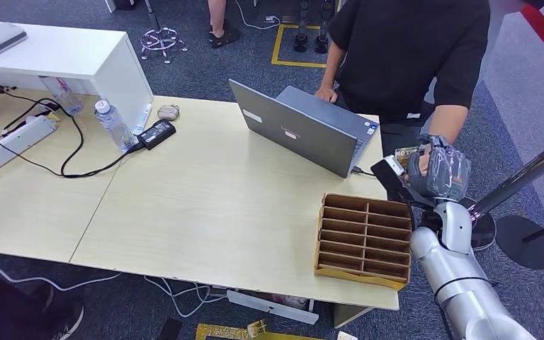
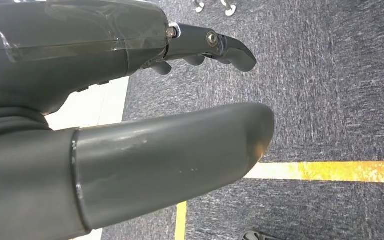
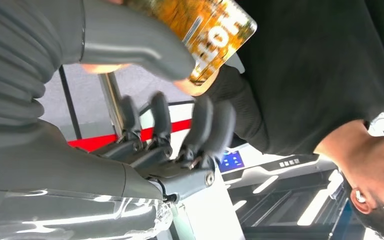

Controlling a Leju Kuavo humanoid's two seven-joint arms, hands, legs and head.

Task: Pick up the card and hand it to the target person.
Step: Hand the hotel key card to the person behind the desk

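Observation:
The card (image 3: 211,29), orange-yellow with white lettering, is up at the person's side beyond the table's right end; it is also seen as a small card (image 1: 404,153) in the head view. My right hand (image 1: 439,172) is raised right at it. My right thumb (image 3: 135,42) lies across the card, while my darker fingers (image 3: 180,125) stand apart from it and grip nothing. The person's fingertips (image 3: 194,88) touch the card just under my thumb. My left hand (image 2: 145,100) hangs over the carpet, fingers and thumb apart, holding nothing.
The person in a black shirt (image 1: 411,49) stands behind the table's (image 1: 205,205) right end. An open laptop (image 1: 304,127) and a brown divided cardboard tray (image 1: 363,239) lie close to my right arm. A bottle (image 1: 113,124), charger and cables sit far left. A dark pole (image 1: 531,173) rises at right.

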